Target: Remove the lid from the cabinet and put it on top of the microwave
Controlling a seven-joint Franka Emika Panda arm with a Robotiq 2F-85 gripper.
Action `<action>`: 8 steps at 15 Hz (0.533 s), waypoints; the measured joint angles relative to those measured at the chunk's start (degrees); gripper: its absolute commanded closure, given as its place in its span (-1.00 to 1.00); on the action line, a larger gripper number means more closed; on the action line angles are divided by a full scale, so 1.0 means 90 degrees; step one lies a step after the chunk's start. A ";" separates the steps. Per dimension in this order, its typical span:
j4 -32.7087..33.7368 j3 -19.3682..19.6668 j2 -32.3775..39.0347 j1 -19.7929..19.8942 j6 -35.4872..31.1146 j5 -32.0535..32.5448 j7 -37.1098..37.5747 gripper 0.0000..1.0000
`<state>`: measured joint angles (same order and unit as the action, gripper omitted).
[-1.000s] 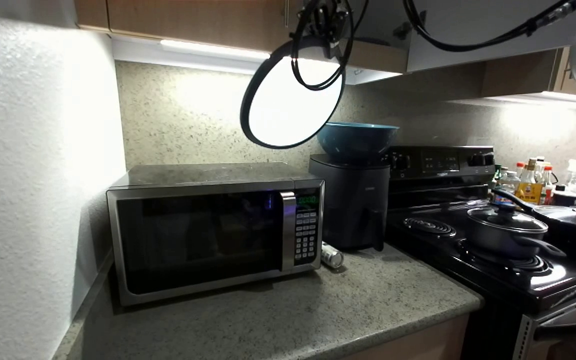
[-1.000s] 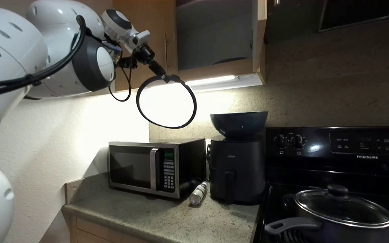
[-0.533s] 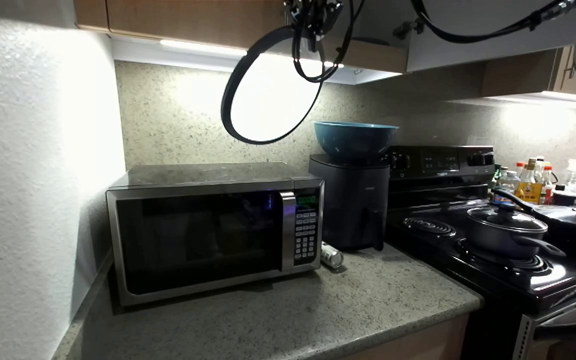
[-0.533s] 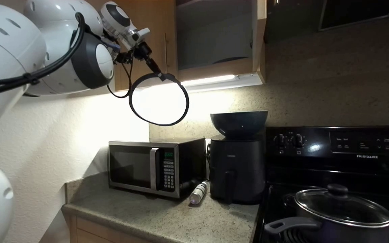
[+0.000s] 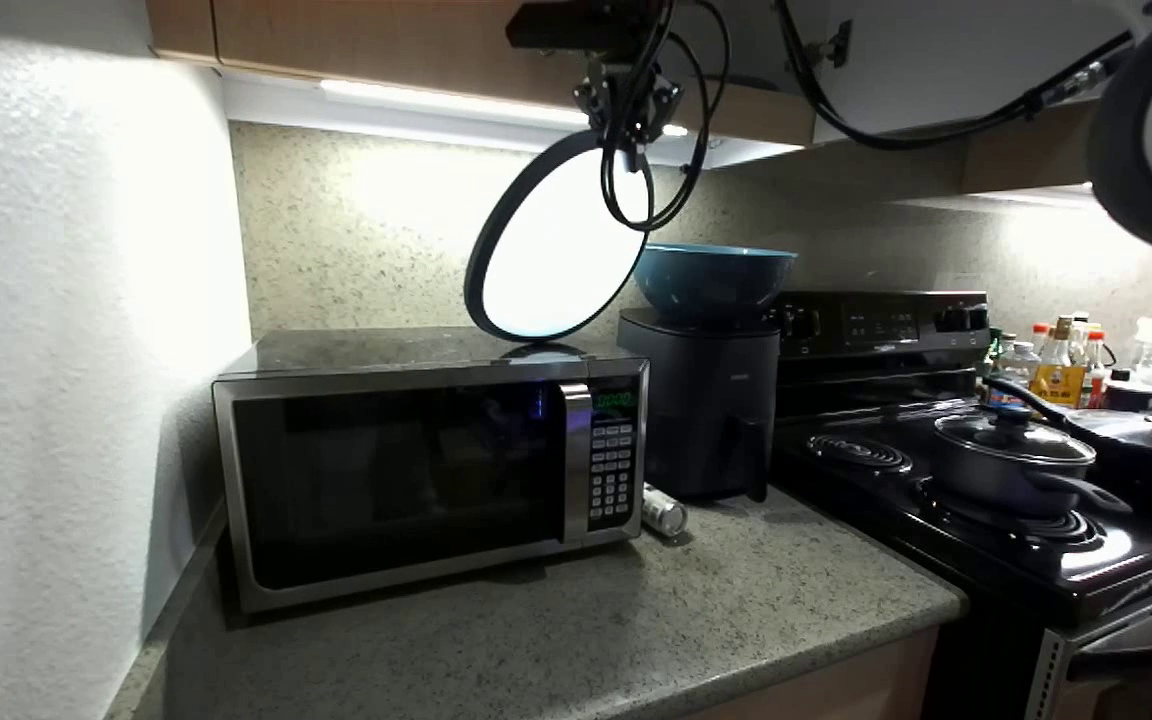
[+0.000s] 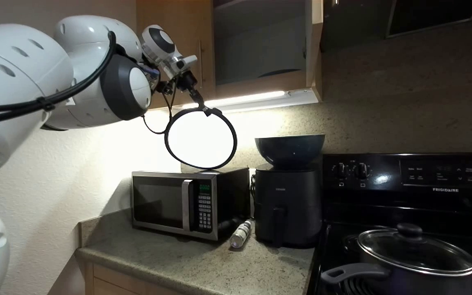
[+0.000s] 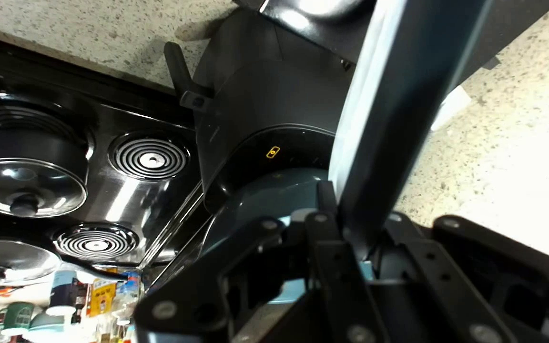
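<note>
The lid [image 5: 566, 245], a round pane with a dark rim, hangs steeply tilted from my gripper [image 5: 633, 150] in both exterior views. Its glass looks bright white from the light behind. My gripper [image 6: 205, 110] is shut on the upper rim of the lid [image 6: 201, 141]. The lid's lower edge is at the top of the microwave [image 5: 396, 480]; I cannot tell if it touches. In the wrist view, the lid [image 7: 398, 105] stands edge-on between the fingers [image 7: 355, 209]. The cabinet [image 6: 178, 20] is above, one compartment open, with a dark curved rim [image 6: 279, 73] inside.
A tall dark appliance [image 5: 696, 410] carrying a blue bowl [image 5: 716, 285] stands right of the microwave. The lid is close to the bowl in an exterior view. A bottle [image 6: 241, 234] lies on the counter. The stove [image 5: 866, 420] holds a lidded pan [image 5: 1011, 480]. An open cabinet door [image 6: 314, 49] juts out.
My gripper first shifted left with the lid, then came down and slightly right. The lid's lower edge has dropped to the microwave's top. The grip on the lid is unchanged.
</note>
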<state>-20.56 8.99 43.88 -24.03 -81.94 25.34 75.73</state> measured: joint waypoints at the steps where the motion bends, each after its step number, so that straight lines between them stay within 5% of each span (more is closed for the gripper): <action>1: 0.0001 0.0007 0.0049 0.0095 0.0000 -0.0024 -0.0109 0.85; 8: 0.0001 0.0137 0.0194 0.0312 0.0078 -0.0053 -0.0270 0.85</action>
<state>-20.55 10.22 45.62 -21.22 -81.24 24.87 73.30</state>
